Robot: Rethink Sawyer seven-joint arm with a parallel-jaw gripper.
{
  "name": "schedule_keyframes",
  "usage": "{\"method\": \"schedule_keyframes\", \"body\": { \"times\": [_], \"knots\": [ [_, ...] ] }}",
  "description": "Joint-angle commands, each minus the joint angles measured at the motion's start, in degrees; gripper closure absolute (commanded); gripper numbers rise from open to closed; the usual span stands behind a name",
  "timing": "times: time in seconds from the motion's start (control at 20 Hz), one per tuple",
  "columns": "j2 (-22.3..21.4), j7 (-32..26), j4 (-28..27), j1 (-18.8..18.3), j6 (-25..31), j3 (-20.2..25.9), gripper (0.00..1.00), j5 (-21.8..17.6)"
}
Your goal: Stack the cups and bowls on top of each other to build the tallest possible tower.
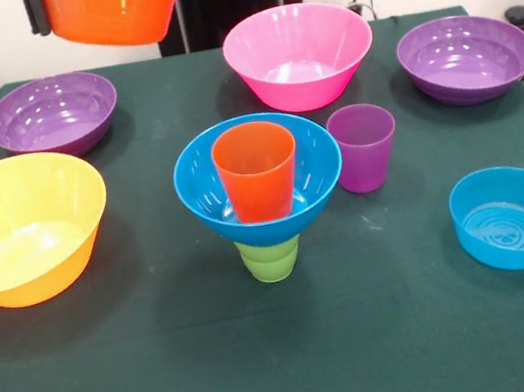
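Note:
The tower stands mid-table: a green cup (271,255) carries the medium blue bowl (195,182), and an orange cup (258,171) stands upright in that bowl. The small orange bowl (113,11) hangs tilted in the air at the top left, high above the table and left of the tower. My gripper (37,14) grips the bowl's left rim; only a black part of it shows at the top edge. A purple cup (364,145) stands just right of the tower.
A large yellow-orange bowl (22,226) sits at the left. Purple bowls sit at the far left (52,113) and far right (466,56). A large pink bowl (299,52) is behind the tower. A small blue bowl (512,215) is at the near right.

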Motion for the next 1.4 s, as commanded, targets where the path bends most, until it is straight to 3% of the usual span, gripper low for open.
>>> {"method": "schedule_keyframes", "body": {
  "times": [0.05,0.55,1.4],
  "knots": [
    [6.1,-0.2,-7.3,3.6,8.9,1.6,1.00,-1.1],
    [7.7,1.5,-9.6,5.2,10.4,0.7,1.00,-0.4],
    [14.0,5.1,-22.6,10.7,14.5,-0.9,1.00,-0.5]
  ]
}}
